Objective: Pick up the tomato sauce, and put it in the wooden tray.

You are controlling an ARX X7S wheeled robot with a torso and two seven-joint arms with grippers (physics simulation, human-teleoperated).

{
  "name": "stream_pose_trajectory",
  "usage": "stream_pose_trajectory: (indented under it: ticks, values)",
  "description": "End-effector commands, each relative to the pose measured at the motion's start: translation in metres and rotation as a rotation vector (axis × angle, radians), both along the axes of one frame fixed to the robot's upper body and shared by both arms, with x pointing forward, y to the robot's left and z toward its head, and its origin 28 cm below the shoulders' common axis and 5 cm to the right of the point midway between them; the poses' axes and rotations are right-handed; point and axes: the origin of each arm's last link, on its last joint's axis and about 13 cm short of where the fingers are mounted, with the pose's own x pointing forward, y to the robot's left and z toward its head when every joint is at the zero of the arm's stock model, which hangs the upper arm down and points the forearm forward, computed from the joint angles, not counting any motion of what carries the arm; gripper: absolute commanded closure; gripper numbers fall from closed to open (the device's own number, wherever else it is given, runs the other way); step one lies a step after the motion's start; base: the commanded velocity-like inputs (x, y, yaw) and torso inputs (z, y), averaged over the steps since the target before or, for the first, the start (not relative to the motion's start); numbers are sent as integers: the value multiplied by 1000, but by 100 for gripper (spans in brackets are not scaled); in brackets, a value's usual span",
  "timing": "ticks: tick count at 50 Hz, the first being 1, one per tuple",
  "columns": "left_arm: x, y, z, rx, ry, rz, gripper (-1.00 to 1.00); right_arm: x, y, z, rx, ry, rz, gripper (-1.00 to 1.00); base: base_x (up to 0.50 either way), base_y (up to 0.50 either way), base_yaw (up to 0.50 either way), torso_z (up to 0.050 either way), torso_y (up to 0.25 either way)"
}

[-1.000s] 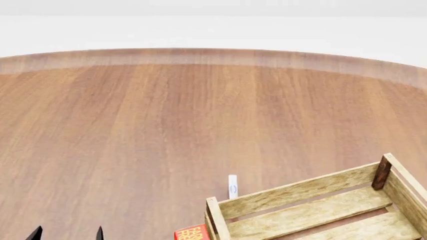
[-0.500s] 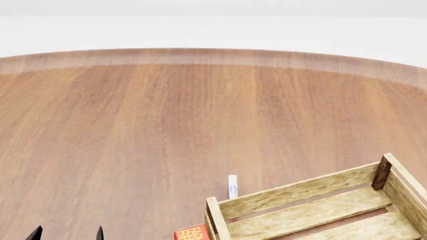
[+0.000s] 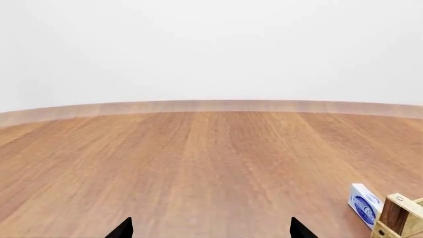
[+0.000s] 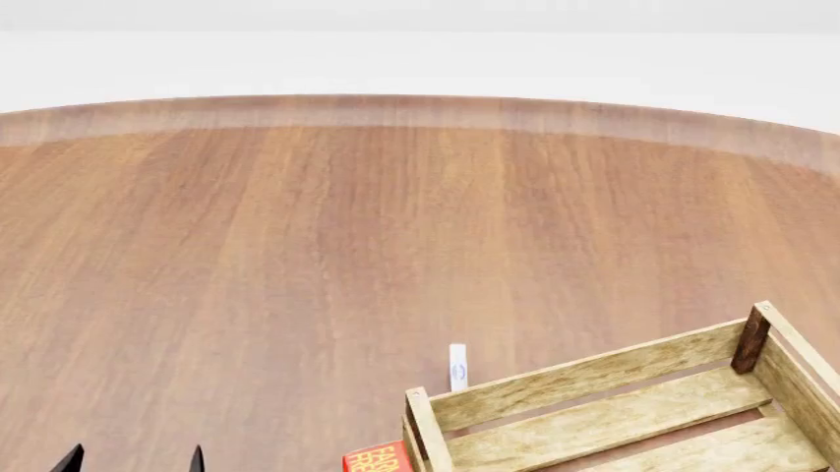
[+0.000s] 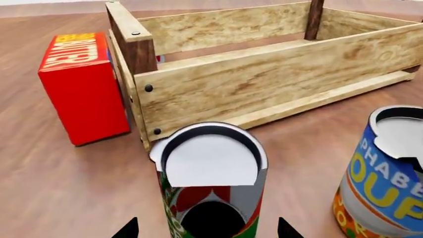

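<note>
- Can (image 5: 211, 191) stands upright on the desk (image 5: 59, 188), directly ahead of the right claw (image 5: 207, 229), between its spread tips; tray (image 5: 264, 84) beyond.
- Judged rigid, smooth-walled, fairly light; may slip. Best pinched mid-label across its width.
- Left claw (image 3: 211, 229) spread, holding nothing, well apart.

tomato sauce (image 5: 211, 191) in front of wooden tray (image 5: 264, 82), box (image 5: 82, 87) touching tray's end, another can (image 5: 383, 181) beside sauce

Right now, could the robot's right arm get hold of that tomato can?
Probably yes. The right wrist view shows the tomato sauce upright directly ahead between the open fingers, nothing between. The blue-and-yellow can stands apart to one side, the wooden tray behind.
</note>
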Motion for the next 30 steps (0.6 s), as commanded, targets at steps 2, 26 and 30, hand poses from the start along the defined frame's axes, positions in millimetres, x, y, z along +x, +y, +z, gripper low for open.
stream_pose_trajectory:
  ticks: [2, 26, 30]
  values:
    - [-1, 0, 0, 0, 1, 0, -100, 6, -2, 3, -16, -16, -4, -100, 0, 0, 0, 0, 0]
    - [-1, 0, 0, 1, 0, -1, -100, 8, -1, 2, -31, -20, 3, -100, 0, 0, 0, 0, 0]
    - [-1, 0, 1, 1, 1, -1, -100, 8, -1, 1, -31, -18, 2, -100, 0, 0, 0, 0, 0]
